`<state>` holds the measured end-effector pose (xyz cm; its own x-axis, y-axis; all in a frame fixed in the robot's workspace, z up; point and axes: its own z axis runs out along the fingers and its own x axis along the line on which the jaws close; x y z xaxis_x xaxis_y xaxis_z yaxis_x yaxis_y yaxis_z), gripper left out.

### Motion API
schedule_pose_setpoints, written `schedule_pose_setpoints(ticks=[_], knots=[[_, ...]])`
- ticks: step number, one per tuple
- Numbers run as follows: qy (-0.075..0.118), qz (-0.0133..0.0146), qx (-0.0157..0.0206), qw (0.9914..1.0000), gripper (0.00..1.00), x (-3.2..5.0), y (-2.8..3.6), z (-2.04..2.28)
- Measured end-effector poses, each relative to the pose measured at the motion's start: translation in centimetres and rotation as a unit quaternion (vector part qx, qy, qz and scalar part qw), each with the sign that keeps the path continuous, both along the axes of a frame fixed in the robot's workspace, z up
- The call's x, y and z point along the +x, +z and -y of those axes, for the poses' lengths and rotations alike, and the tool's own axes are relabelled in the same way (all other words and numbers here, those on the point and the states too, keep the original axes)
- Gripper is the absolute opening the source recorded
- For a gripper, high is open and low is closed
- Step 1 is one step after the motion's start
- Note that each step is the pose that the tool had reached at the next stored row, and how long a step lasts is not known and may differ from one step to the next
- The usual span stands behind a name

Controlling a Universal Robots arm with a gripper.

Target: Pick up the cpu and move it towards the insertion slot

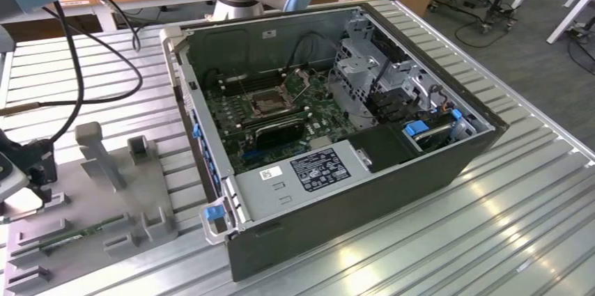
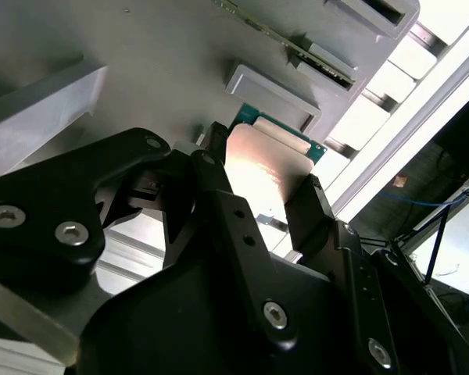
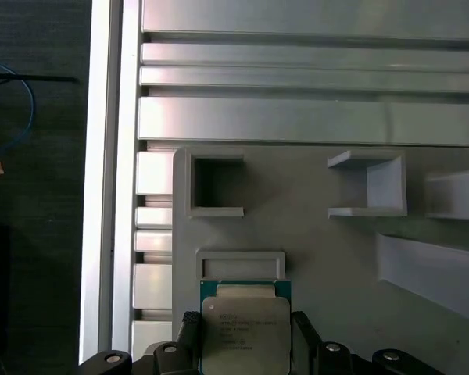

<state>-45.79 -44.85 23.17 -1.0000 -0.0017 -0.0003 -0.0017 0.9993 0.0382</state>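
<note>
Jaws grip cpu [image 3: 245, 337] edges near tray [image 3: 336, 266] rim.

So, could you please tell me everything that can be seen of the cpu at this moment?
The cpu is a small, flat, square chip. Its face looks like silvery-beige metal with fine dark print; a thin green rim shows at one edge in both wrist views. The gripper's black fingers press on two opposite edges. It sits face up over the grey plastic tray, beside a small rectangular recess. Whether it rests on the tray or hangs above it cannot be told.
</note>
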Motion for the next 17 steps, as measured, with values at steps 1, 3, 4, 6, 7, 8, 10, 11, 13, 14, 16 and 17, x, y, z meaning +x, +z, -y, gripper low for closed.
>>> schedule_pose_setpoints(ticks=[1,3,4,6,7,8,10,11,13,14,16,17], knots=[[0.000,-0.0001,0.0000,1.00000,0.55,0.00,0.14,0.00],[0.000,0.0000,0.0000,1.00000,0.55,0.00,0.40,0.00],[0.000,0.0000,0.0000,1.00000,0.55,0.00,0.51,0.00],[0.000,0.0001,0.0000,1.00000,0.55,0.00,0.61,0.00],[0.000,0.0001,0.0000,1.00000,0.55,0.00,0.61,0.00],[0.000,0.0000,0.0000,1.00000,0.55,0.00,0.64,0.00],[0.000,0.0000,0.0000,1.00000,0.55,0.00,0.65,0.00],[0.000,0.0000,0.0000,1.00000,0.55,0.00,0.66,0.00],[0.000,-0.0001,0.0000,1.00000,0.55,0.00,0.70,0.00],[0.000,-0.0002,-0.0001,1.00000,0.55,0.00,0.74,0.00],[0.000,-0.0001,0.0000,1.00000,0.55,0.00,0.85,0.00],[0.000,0.0000,0.0000,1.00000,0.55,0.00,0.94,0.00]])
